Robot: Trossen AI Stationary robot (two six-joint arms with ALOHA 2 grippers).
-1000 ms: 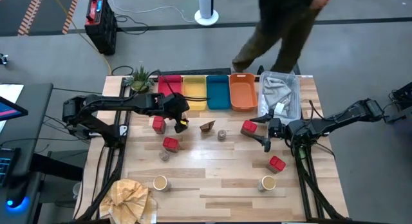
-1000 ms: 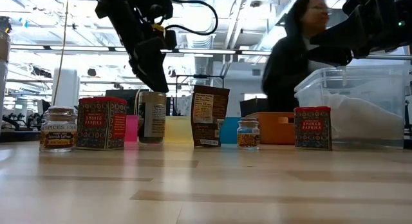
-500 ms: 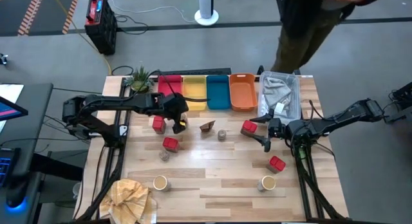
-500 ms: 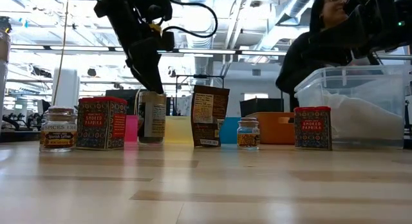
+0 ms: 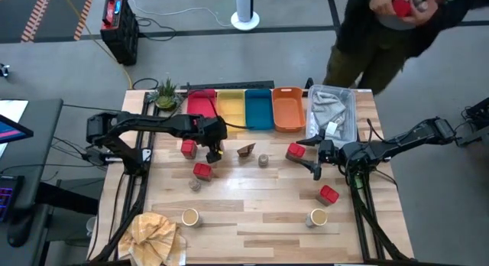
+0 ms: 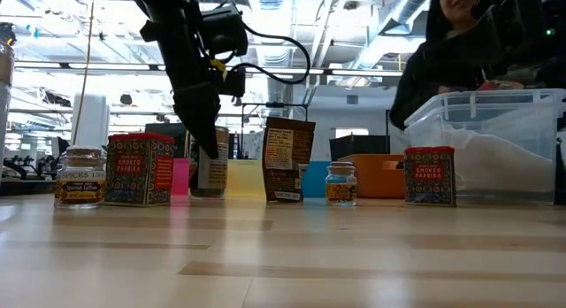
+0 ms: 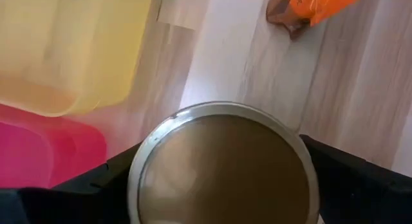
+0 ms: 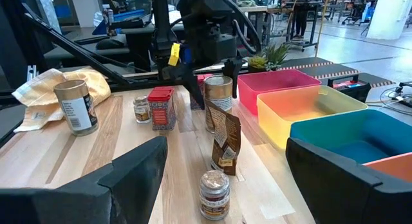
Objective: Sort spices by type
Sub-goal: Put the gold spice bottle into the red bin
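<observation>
Directly beneath the left pincer (image 5: 214, 150) stands a spice tin (image 7: 222, 165).

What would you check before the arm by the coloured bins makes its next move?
1. Left gripper around the tall tin: ok, one finger shows on each side of its lid.
2. Fingers closed on the tin: not ok, they stand wide.
3. Tin upright on the table: ok.
4. Neighbours clear: ok, the red paprika tin and brown pouch stand apart from it.
5. Bins free to receive: ok, all four bins show bare.
6. Right gripper out of the way: ok, open, near the clear tub.
</observation>
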